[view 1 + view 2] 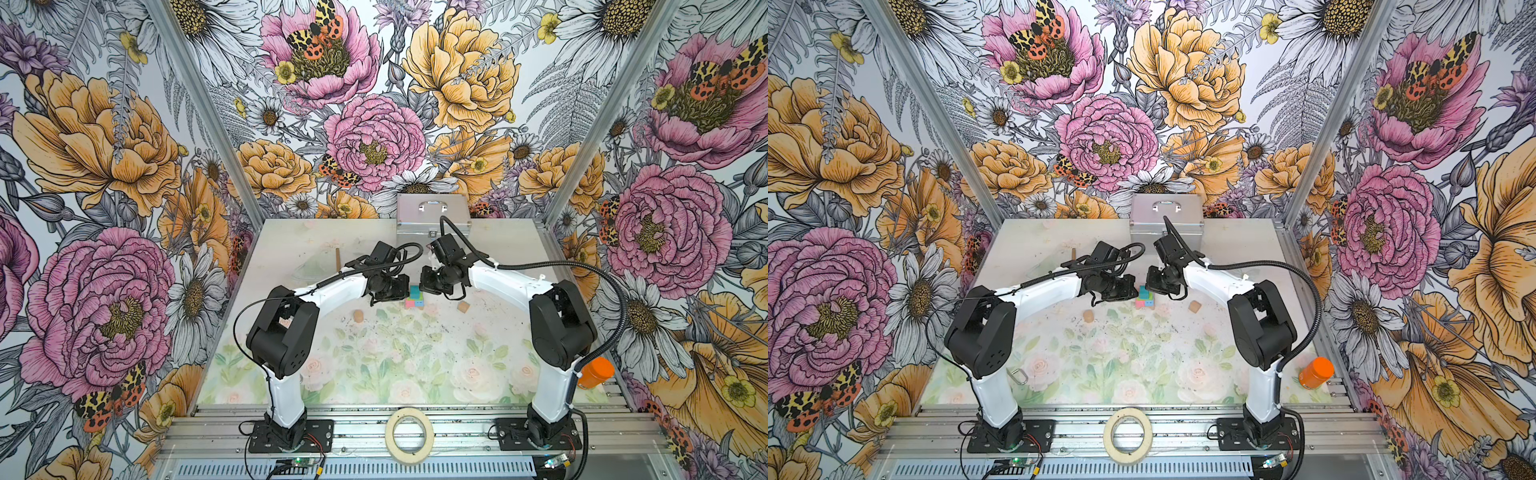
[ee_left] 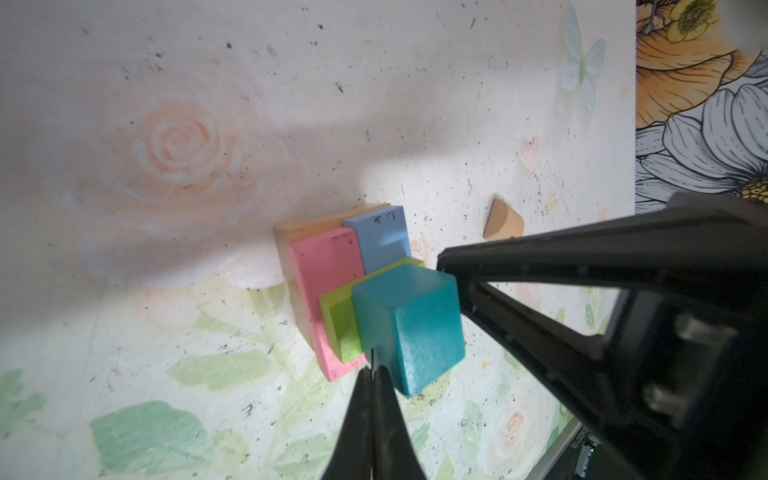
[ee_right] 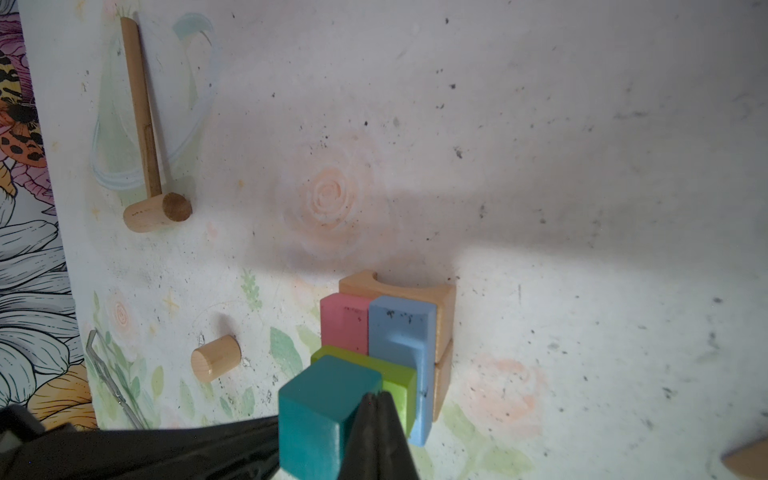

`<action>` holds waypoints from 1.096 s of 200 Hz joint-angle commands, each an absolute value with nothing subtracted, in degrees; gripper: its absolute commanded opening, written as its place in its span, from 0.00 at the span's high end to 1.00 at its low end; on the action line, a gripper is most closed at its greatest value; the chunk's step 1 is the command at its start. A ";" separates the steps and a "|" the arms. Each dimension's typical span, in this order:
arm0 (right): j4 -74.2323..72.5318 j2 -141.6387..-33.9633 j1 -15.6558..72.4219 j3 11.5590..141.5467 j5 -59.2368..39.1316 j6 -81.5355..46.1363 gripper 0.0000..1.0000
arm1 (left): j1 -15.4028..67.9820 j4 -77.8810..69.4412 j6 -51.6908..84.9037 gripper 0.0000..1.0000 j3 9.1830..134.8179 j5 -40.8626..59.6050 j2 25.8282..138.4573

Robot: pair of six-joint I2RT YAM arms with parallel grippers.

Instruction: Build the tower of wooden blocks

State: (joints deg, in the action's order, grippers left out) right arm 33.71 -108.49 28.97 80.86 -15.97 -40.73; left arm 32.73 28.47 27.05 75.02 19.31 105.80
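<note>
Tower (image 1: 415, 297) standing between two clenched, empty grippers. The left gripper (image 2: 372, 370) and right gripper (image 3: 377, 397) flank the topmost teal cube (image 2: 409, 324) from opposite sides, tips at or against its faces; contact cannot be confirmed. Any squaring nudge would probably run along the line joining the tips. A loose cylinder (image 3: 216, 358) lies on the left gripper's side and a tan block (image 2: 503, 220) on the right gripper's. The table (image 3: 582, 166) is flat, speckled and bare around the tower. The case (image 1: 432, 216) stands well beyond both.
</note>
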 commanded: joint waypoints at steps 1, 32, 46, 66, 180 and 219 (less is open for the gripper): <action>32.61 -109.68 29.50 82.44 -16.21 -41.29 1.00 | 32.41 28.11 27.50 1.00 76.73 18.63 106.73; 32.66 -109.60 29.46 82.44 -16.25 -41.28 1.00 | 32.52 28.09 27.44 1.00 76.89 18.77 106.88; 32.69 -109.68 29.49 82.35 -16.15 -41.18 1.00 | 32.60 28.12 27.50 1.00 76.99 18.80 106.83; 32.70 -109.67 29.51 82.31 -16.13 -41.27 1.00 | 32.78 28.05 27.47 1.00 77.13 18.86 106.94; 32.70 -109.16 29.45 81.88 -15.97 -41.40 1.00 | 32.35 28.07 27.67 1.00 76.99 18.42 107.14; 32.70 -108.79 29.49 81.43 -15.86 -41.64 1.00 | 32.30 28.06 27.73 1.00 77.05 18.32 107.09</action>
State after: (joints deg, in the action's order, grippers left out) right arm 33.74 -108.49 28.97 80.86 -15.97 -41.10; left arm 32.75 28.45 27.07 75.88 19.31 106.41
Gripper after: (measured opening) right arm 0.045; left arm 0.046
